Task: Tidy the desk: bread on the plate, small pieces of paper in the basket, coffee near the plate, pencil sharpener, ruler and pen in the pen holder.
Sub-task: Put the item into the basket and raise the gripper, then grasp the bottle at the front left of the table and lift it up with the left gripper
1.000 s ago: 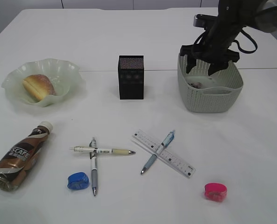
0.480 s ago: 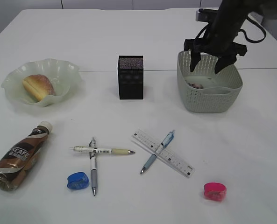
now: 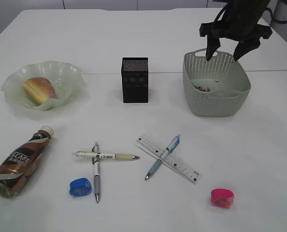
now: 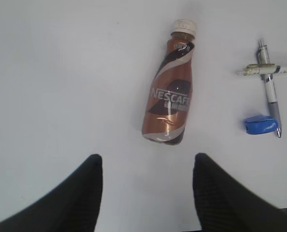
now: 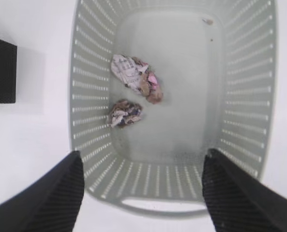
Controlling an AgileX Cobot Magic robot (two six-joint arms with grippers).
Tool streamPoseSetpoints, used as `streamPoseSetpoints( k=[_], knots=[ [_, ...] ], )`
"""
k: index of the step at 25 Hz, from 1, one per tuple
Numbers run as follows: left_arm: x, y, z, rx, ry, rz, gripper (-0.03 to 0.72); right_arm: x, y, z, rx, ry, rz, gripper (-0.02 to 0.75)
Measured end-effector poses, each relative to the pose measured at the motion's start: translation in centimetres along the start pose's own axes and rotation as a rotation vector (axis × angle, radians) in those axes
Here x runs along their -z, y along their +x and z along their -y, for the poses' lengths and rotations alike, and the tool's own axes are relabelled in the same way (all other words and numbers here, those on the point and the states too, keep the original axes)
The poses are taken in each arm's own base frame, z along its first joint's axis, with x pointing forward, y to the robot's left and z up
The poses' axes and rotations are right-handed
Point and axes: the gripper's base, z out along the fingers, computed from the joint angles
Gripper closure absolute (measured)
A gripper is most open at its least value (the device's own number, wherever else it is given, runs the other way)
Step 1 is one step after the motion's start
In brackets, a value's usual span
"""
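both black fingers [image 3: 210,50] of the right gripper [image 3: 225,52] hang spread wide and bare above the basket [image 3: 196,99], grasping nothing; their pads look finely ribbed in the right wrist view. the left gripper [image 4: 145,193] is likewise released, its two dark textured fingers [image 4: 80,193] parted over bare white table [image 3: 259,154] just short of the coffee bottle [image 4: 170,96].

the basket is pale grey-green plastic, rounded-rectangular, its walls slotted with rows of small holes and a handle cut into the near rim. two crumpled paper scraps [image 5: 133,77] lie on its smooth floor, one larger with pink showing, one smaller just beside it. the plate [image 3: 17,92] is a translucent pale green dish with a wavy frilled rim, and the bread [image 3: 39,89], a rounded golden bun, sits in it. the pen holder [image 3: 135,79] is a black square box with a dotted patterned face, standing upright between plate and basket.

the coffee bottle lies on its side, brown glossy label, cream cap, well below the plate. two pens [image 3: 104,156] lie crossed, a blue pencil sharpener [image 3: 80,187] just beside the lower one. a clear ruler [image 3: 182,166] lies slantwise with a blue pen [image 3: 163,157] crossing it. a pink sharpener [image 3: 222,198] sits alone at the front right.
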Motion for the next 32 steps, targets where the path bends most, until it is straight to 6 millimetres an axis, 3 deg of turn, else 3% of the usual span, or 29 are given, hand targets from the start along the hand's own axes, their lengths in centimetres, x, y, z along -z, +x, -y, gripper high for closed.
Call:
streamPoseSetpoints(
  k=[10,22,27,32],
  knots=[
    [-0.6,-0.5,-1.3,-0.053,-0.147,0.005,0.249,5.3,4.5,-0.2,0.008,-0.06,-0.06,0.178],
    [-7.2,-2.8,-0.3,-0.037,-0.075,-0.123,0.245,9.9,11.7,0.9,0.032,-0.031,-0.121,0.178],
    [-9.6,-3.6,0.2,-0.085,-0.035,-0.146,0.179,10.4,14.1,1.0,0.026,-0.041,-0.154,0.178],
    [-12.4,-4.9,1.7,-0.155,-0.025,-0.191,0.111,10.1,14.8,1.1,0.024,-0.043,-0.174,0.178]
  ],
)
